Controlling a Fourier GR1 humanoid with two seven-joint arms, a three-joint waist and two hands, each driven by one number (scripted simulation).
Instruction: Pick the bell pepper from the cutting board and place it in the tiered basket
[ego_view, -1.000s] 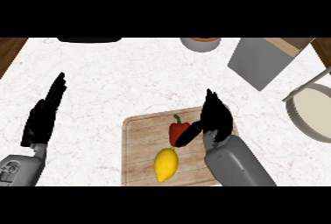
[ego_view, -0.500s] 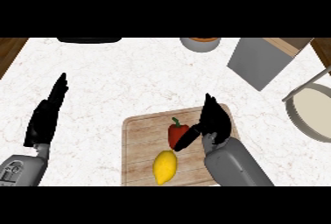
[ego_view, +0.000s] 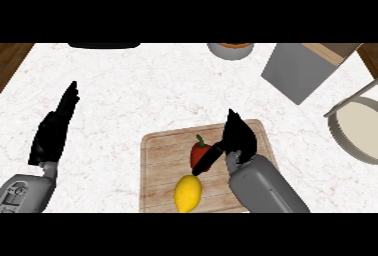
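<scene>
Bell pepper (ego_view: 199, 153), red with a short stem, sits on the cutting board (ego_view: 159, 150); right robot hand (ego_view: 238, 137) beside it, fingers straight, thumb touching; left robot hand (ego_view: 53, 132) spread.

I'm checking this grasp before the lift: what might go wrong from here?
The right robot hand is beside the bell pepper, and only its thumb seems to touch it, so the pepper may roll away. The lemon lies close by and could get knocked. The tiered basket sits far right, a long carry.
</scene>
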